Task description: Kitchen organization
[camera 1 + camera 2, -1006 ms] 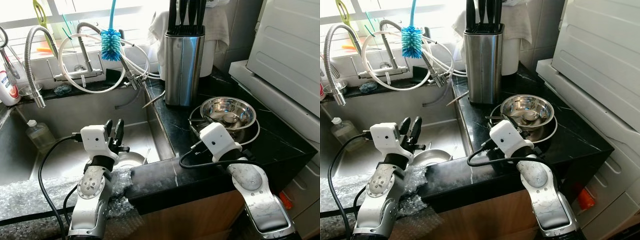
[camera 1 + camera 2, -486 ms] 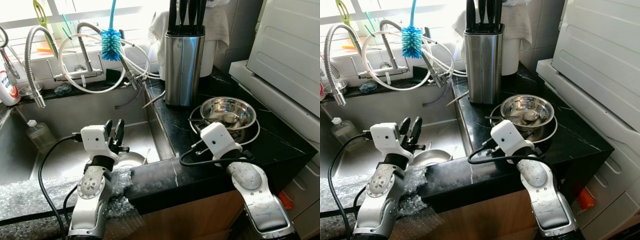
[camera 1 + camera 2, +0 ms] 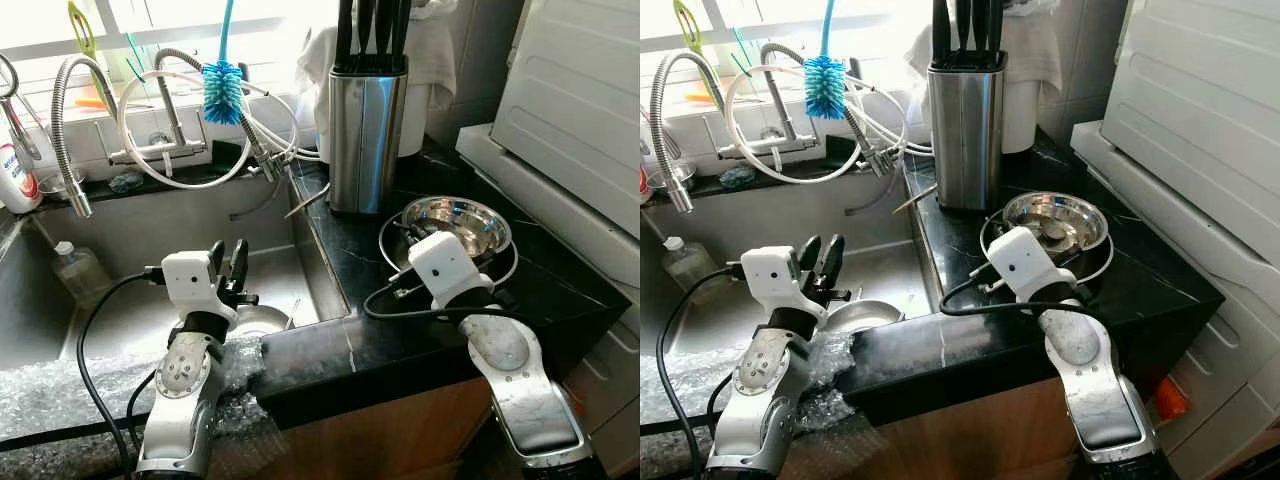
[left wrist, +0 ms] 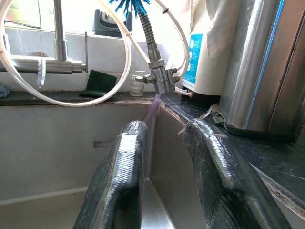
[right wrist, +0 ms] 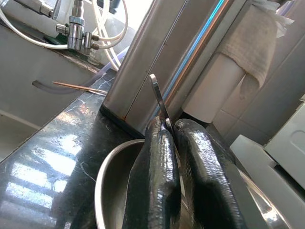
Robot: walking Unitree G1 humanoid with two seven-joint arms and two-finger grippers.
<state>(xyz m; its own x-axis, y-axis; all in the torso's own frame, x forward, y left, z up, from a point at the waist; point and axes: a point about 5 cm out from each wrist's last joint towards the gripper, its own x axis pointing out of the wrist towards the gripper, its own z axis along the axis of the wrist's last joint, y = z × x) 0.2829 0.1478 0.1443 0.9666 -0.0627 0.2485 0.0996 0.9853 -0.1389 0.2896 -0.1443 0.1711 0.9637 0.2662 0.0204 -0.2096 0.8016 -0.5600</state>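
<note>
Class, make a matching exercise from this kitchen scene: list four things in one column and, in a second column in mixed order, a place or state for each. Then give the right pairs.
Things
1. blue bottle brush
2. steel knife block
3. right tool
4. left tool

Places or states
A. open, held over the sink
B. standing on the black counter behind the metal bowl
C. shut on a thin metal utensil
D. hanging by the tap hoses at the window

Pairs: 1-D, 2-B, 3-C, 4-A

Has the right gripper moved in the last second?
Yes. The right gripper has shifted toward the robot's right and slightly away along the counter, closer over the steel bowl, judged against the knife block.
</note>
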